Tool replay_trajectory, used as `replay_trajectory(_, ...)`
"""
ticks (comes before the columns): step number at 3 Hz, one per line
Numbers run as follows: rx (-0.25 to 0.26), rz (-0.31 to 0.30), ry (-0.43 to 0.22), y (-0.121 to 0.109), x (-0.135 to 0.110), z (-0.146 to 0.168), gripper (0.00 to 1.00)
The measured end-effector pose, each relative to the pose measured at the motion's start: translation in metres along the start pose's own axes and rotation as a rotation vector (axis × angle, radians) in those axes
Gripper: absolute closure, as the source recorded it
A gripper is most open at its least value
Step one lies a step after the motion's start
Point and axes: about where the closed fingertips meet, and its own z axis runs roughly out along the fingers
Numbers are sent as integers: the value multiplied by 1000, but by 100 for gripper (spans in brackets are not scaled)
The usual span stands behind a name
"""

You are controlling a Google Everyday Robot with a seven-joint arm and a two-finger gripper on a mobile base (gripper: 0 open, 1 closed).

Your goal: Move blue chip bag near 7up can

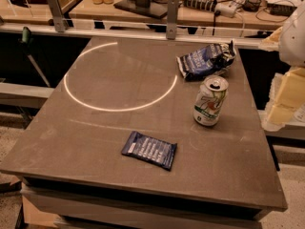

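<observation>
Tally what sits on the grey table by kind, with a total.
Chip bags: 1, the blue chip bag
Soda cans: 1, the 7up can
Flat packets: 1, the dark-blue packet
Total: 3
The gripper is beyond the table, on its right side.

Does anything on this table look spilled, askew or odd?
Nothing spilled. The 7up can stands upright; the blue chip bag behind it is crumpled; the flat dark-blue packet lies askew near the front. The tool hangs beyond the table at right.
</observation>
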Motion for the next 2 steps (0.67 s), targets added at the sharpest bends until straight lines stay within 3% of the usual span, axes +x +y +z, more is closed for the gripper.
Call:
replay_trajectory(1,0,0,0,0,0,0,0)
replay_trajectory(2,45,60,-99,-21,4,0,0)
